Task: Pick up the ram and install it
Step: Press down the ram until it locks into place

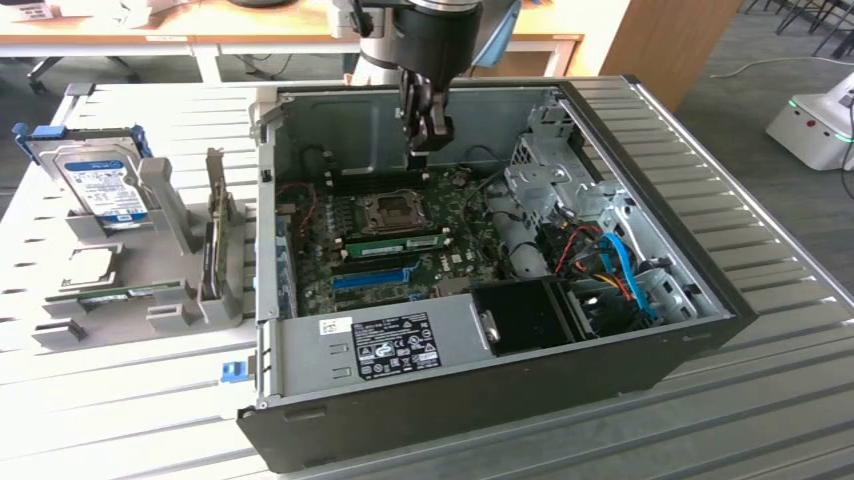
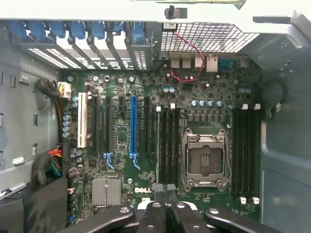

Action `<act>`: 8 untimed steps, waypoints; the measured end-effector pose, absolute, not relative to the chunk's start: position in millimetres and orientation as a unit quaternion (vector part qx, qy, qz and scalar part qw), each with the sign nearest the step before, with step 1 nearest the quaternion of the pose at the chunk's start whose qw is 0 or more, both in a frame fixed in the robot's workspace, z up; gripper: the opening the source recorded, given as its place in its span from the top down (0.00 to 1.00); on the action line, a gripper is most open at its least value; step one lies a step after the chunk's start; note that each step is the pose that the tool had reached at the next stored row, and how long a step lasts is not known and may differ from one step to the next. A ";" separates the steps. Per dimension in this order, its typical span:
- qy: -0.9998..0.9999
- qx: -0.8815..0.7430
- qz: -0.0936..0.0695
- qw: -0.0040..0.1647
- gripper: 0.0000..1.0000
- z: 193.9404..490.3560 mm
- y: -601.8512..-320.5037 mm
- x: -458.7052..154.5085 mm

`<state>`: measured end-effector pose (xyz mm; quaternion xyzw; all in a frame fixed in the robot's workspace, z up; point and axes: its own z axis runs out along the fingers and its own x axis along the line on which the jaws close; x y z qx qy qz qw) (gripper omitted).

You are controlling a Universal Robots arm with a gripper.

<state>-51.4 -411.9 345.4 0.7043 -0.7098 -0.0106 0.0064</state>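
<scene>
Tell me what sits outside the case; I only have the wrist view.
Observer: A grey rack stands on the exterior view's left, with a green stick low in it that looks like ram.
Operator: Is the gripper on the seated ram?
Observer: No. The gripper, shut, hangs above the board, apart from the ram beside the socket.

The single dark robot arm (image 1: 430, 35) comes down from the far side of the scene, almost vertical. Its black metal two-finger gripper (image 1: 429, 139) points straight down, and the two fingers (image 2: 167, 204) are pressed together, fully closed.
</scene>
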 end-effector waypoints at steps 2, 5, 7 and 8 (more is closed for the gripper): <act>-0.710 0.704 -0.011 0.006 0.89 348.1 -411.8 -51.4; -0.710 0.704 -0.011 0.006 0.89 349.9 -411.9 -51.4; -0.710 0.704 -0.011 0.007 0.89 350.0 -411.8 -51.4; -0.710 0.704 -0.011 0.007 0.89 350.0 -411.9 -51.4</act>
